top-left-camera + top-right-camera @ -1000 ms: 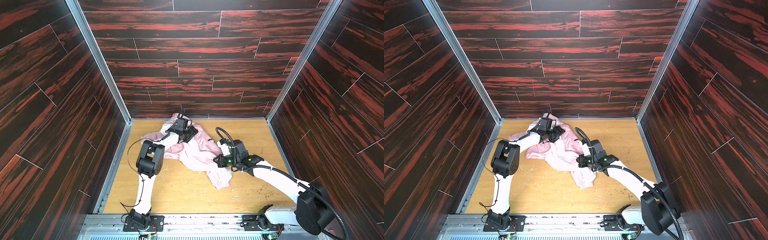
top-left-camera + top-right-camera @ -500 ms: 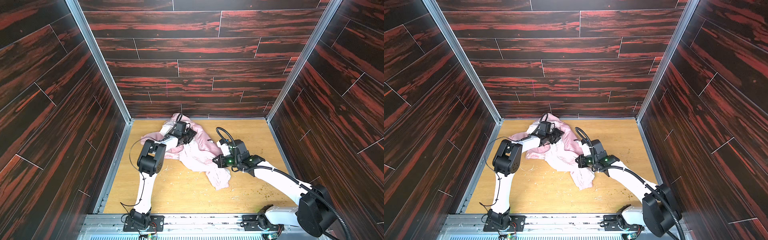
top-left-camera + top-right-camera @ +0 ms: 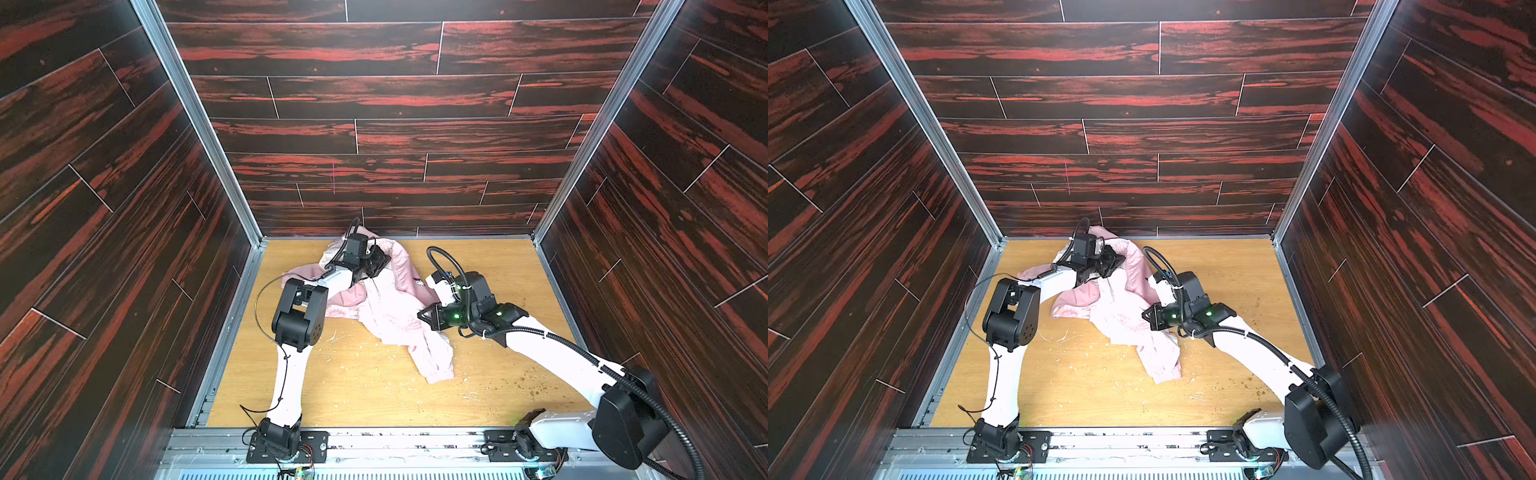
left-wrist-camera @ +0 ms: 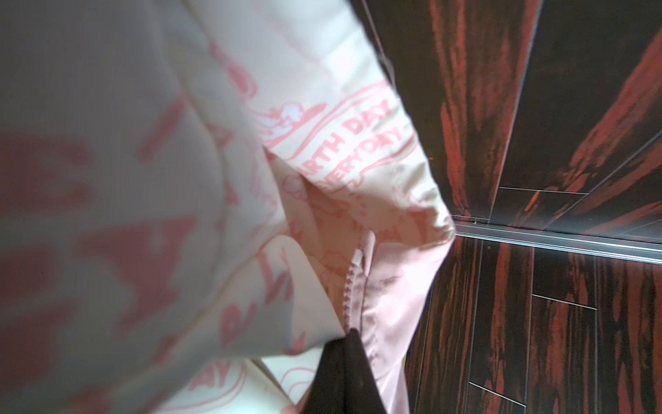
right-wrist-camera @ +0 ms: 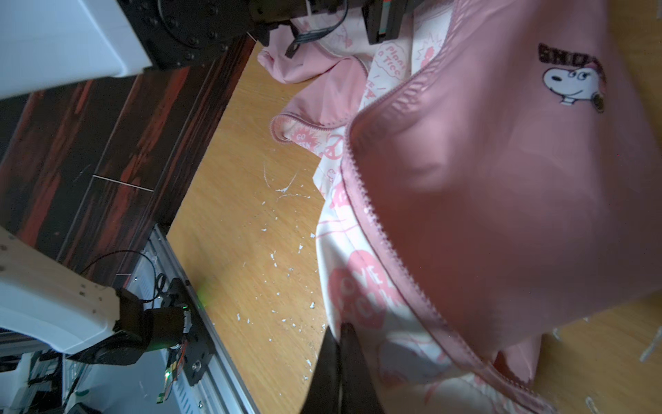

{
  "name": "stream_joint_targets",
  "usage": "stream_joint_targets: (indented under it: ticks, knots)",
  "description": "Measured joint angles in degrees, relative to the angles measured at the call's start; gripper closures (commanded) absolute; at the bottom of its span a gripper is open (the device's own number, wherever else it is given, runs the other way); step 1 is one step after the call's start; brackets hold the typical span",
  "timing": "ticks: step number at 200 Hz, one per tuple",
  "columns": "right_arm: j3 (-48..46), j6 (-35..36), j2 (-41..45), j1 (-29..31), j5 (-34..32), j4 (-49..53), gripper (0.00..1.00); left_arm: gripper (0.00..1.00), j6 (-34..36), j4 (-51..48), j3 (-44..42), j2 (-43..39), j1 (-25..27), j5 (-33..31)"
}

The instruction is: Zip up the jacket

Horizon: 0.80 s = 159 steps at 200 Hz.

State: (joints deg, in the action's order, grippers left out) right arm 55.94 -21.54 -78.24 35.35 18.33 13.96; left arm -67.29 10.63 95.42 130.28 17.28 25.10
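**Op:** Where's the jacket (image 3: 388,313) lying?

**Obs:** It's crumpled on the wooden tabletop (image 3: 374,395), toward the back wall and between your two arms. The front is open with the pale printed lining (image 5: 358,283) showing. The Snoopy chest logo (image 5: 573,80) is on the panel in front of your right wrist camera.

**Op:** Fingers?

**Obs:** Your left gripper (image 4: 349,335) is pinched fully together on the zipper tape (image 4: 354,286), just short of where the teeth end. Your right gripper (image 5: 342,328) is closed too, with its tips at the lining's edge. It looks like a pinch of cloth, though little of the bite shows.

**Op:** How will it handle?

**Obs:** Light, thin and slick — expect it to slide and bunch rather than keep a shape. Take it by the stitched tape beside the teeth, not by loose panel — that's the firmest line you have. I can't find the slider in any view, so you'll probably need both front edges laid straight first
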Motion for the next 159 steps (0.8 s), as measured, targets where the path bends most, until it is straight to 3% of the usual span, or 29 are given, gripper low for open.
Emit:
stream_joint_targets:
  ticks: [50,78,95,102,108,125,139,159]
  knots:
    - [6.47,-1.53,-7.13,2.73,6.71,-1.42,1.00,1.00,3.06,-7.30,9.05,0.00,-2.64,-0.46]
    - [11.04,-1.81,-13.09,7.48,10.82,-0.70,0.78,1.00,5.05,-10.82,16.68,1.07,-5.01,-2.29]
    - [12.83,-1.20,-15.85,10.38,12.59,0.28,0.56,1.00,6.51,-13.03,20.11,2.03,-6.51,-3.82]
    - [12.87,-0.72,-16.17,11.28,12.98,0.94,0.48,0.91,7.39,-14.19,21.11,2.49,-7.04,-4.55]
    - [12.79,-0.55,-16.17,11.69,12.96,1.55,0.43,0.78,8.09,-15.23,21.59,2.71,-7.43,-4.96]
    - [12.00,0.26,-15.93,11.87,12.09,2.29,0.37,0.52,10.23,-19.04,21.66,2.89,-8.52,-6.05]
    - [10.05,0.35,-15.13,11.19,10.38,2.47,0.36,0.42,12.02,-20.70,20.15,2.47,-9.18,-6.84]
    - [6.36,-0.44,-12.92,9.57,8.00,2.64,0.37,0.37,13.94,-22.32,12.96,-0.85,-9.33,-7.87]
